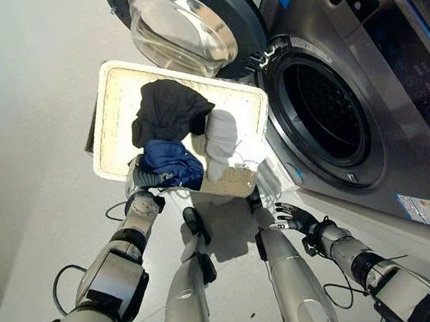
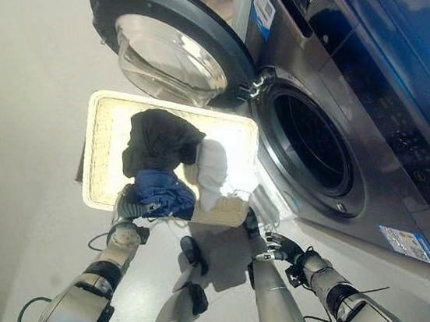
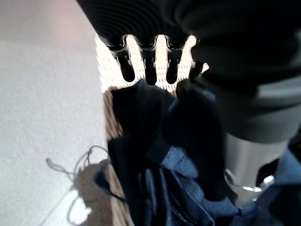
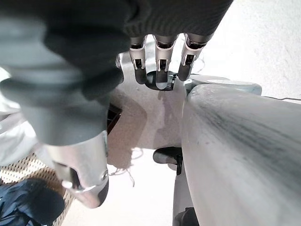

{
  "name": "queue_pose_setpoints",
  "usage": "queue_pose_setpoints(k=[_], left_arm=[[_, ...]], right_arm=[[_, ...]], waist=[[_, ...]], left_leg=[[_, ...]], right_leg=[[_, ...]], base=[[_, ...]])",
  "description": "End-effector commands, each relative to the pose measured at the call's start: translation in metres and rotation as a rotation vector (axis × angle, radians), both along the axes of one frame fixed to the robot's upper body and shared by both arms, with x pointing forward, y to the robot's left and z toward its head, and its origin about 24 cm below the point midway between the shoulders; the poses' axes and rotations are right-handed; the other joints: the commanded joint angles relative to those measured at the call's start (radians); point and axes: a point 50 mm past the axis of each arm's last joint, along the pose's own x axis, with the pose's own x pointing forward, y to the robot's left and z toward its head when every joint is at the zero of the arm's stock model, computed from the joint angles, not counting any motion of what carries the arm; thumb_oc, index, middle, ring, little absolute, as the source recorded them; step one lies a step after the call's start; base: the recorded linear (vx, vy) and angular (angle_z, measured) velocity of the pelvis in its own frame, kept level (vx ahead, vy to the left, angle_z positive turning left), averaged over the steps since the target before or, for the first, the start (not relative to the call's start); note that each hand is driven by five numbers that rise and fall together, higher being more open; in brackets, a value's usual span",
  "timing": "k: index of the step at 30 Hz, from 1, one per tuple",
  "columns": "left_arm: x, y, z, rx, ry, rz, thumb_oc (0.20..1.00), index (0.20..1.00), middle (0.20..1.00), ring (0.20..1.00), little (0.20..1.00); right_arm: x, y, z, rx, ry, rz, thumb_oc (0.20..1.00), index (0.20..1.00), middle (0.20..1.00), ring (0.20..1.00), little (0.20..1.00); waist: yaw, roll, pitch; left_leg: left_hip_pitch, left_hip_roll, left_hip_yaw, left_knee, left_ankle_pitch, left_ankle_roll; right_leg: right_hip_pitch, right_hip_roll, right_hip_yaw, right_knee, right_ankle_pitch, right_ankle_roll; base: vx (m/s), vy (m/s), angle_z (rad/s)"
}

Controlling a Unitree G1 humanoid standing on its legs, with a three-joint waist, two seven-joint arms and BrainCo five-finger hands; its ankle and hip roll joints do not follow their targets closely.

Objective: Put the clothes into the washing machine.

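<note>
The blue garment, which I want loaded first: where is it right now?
The blue garment lies at the near edge of the white basket, under the left hand, with the black garment just beyond it and the white garment beside it toward the washing machine.

Washer drum mouth (image 1: 325,110) unblocked, open door (image 1: 186,23) overhanging the laundry basket (image 1: 114,103).

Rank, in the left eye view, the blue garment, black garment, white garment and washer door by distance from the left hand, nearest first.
From the left hand:
1. Blue garment, right at the hand, basket's near edge.
2. Black garment, just beyond the blue one.
3. White garment, toward the basket's right side; close to the black one's rank.
4. Washer door, open, beyond the basket.
</note>
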Motion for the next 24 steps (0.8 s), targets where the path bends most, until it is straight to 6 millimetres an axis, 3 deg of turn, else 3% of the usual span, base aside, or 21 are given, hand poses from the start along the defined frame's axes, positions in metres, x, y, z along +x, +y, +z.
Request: queue_pose_setpoints(k=[1, 13, 14, 15, 16, 17, 18, 24], left_arm=[[0.001, 0.024, 0.012, -0.009, 0.018, 0.059, 1.0, 1.0, 1.0, 1.0, 1.0], [0.006, 0.024, 0.011, -0.001, 0.252, 0.087, 1.0, 1.0, 1.0, 1.0, 1.0], [0.007, 0.024, 0.014, 0.046, 0.283, 0.086, 0.953, 0.953, 0.953, 0.953, 0.953], [0.007, 0.024, 0.015, 0.06, 0.288, 0.085, 0.849, 0.849, 0.849, 0.849, 0.849], [0.009, 0.024, 0.018, 0.102, 0.296, 0.08, 0.536, 0.536, 0.536, 0.536, 0.536], [0.013, 0.022, 0.025, 0.123, 0.274, 0.059, 0.313, 0.313, 0.313, 0.313, 0.313], [0.014, 0.021, 0.027, 0.111, 0.259, 0.052, 0.2, 0.2, 0.2, 0.2, 0.2], [0.028, 0.003, 0.052, -0.036, 0.048, 0.009, 0.2, 0.2, 0.2, 0.2, 0.2]], right_arm=[[0.004, 0.01, 0.008, 0.036, -0.072, 0.03, 1.0, 1.0, 1.0, 1.0, 1.0], [0.008, 0.024, 0.019, 0.104, -0.139, 0.046, 1.0, 1.0, 1.0, 1.0, 1.0], [0.009, 0.025, 0.022, 0.118, -0.149, 0.047, 1.0, 1.0, 1.0, 1.0, 1.0], [0.009, 0.026, 0.023, 0.122, -0.153, 0.046, 1.0, 1.0, 1.0, 1.0, 1.0], [0.01, 0.026, 0.024, 0.131, -0.159, 0.048, 1.0, 1.0, 1.0, 1.0, 1.0], [0.011, 0.027, 0.027, 0.147, -0.171, 0.049, 1.0, 1.0, 1.0, 1.0, 1.0], [0.011, 0.028, 0.028, 0.155, -0.174, 0.048, 1.0, 1.0, 1.0, 1.0, 1.0], [0.011, 0.034, 0.035, 0.222, -0.226, 0.058, 1.0, 1.0, 1.0, 1.0, 1.0]], waist=[[-0.012, -0.048, -0.016], [-0.06, -0.092, -0.016], [-0.066, -0.098, -0.016], [-0.067, -0.099, -0.016], [-0.071, -0.103, -0.016], [-0.077, -0.109, -0.016], [-0.079, -0.11, -0.016], [-0.088, -0.111, -0.016]], left_leg=[[-0.096, -0.08, -0.01, 0.256, -0.191, -0.003], [-0.194, -0.064, -0.005, 0.284, -0.189, -0.006], [-0.205, -0.062, -0.004, 0.288, -0.187, -0.007], [-0.208, -0.061, -0.004, 0.289, -0.187, -0.008], [-0.215, -0.06, -0.005, 0.291, -0.187, -0.008], [-0.226, -0.061, -0.008, 0.296, -0.188, -0.008], [-0.228, -0.061, -0.009, 0.296, -0.187, -0.007], [-0.229, -0.07, -0.011, 0.268, -0.175, -0.007]], right_leg=[[-0.065, 0.024, -0.029, 0.001, 0.012, 0.028], [-0.172, 0.037, -0.032, 0.017, 0.037, 0.028], [-0.185, 0.04, -0.034, 0.02, 0.04, 0.027], [-0.188, 0.04, -0.033, 0.021, 0.04, 0.026], [-0.195, 0.041, -0.032, 0.024, 0.041, 0.026], [-0.209, 0.045, -0.028, 0.03, 0.044, 0.025], [-0.212, 0.046, -0.027, 0.031, 0.045, 0.025], [-0.225, 0.061, -0.021, 0.024, 0.048, 0.022]], base=[[0.0, -0.052, -0.09], [0.0, -0.051, -0.04], [0.0, -0.043, 0.0], [0.0, -0.043, -0.03], [0.0, -0.027, -0.04], [0.0, -0.027, -0.04], [0.0, -0.034, -0.04], [0.0, -0.031, -0.01]])
